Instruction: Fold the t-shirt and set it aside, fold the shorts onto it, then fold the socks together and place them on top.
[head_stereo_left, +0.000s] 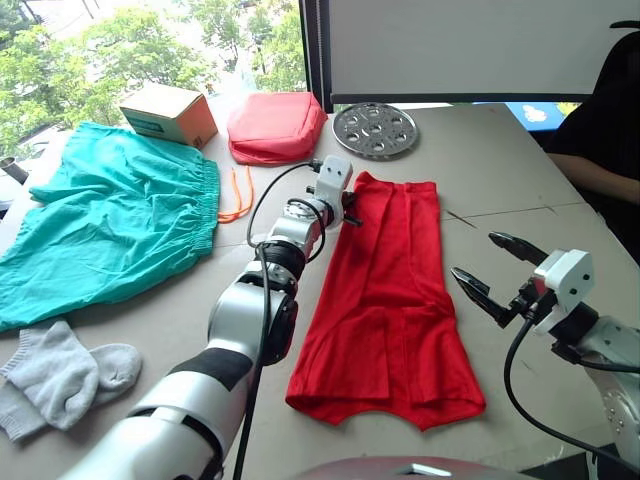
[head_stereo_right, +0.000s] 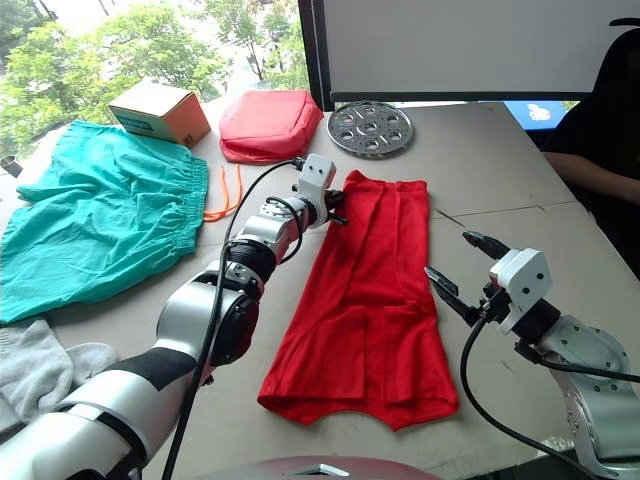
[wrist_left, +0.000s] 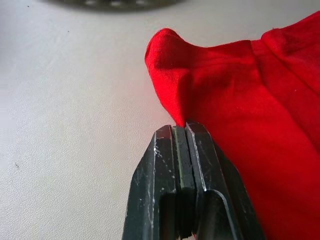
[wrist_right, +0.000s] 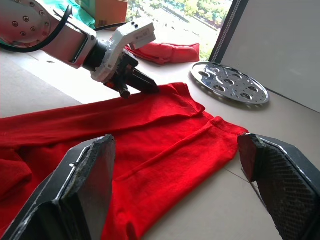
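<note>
The red t-shirt (head_stereo_left: 390, 300) lies in the middle of the table as a long narrow strip, folded lengthwise. My left gripper (head_stereo_left: 352, 215) is shut on its far left corner, and the cloth bunches up at the fingertips (wrist_left: 172, 137). Just right of the shirt's middle, my right gripper (head_stereo_left: 475, 255) hovers open with nothing in it. The teal shorts (head_stereo_left: 110, 220) are spread out at the left, with the orange drawstring (head_stereo_left: 238, 195) trailing from the waistband. Two grey socks (head_stereo_left: 60, 375) lie at the near left.
At the back stand a cardboard box (head_stereo_left: 170, 112), a salmon-red padded pouch (head_stereo_left: 275, 125) and a perforated metal disc (head_stereo_left: 375, 130). A person's arm (head_stereo_left: 600, 170) rests at the table's right edge. Bare table (head_stereo_left: 510, 170) lies right of the shirt.
</note>
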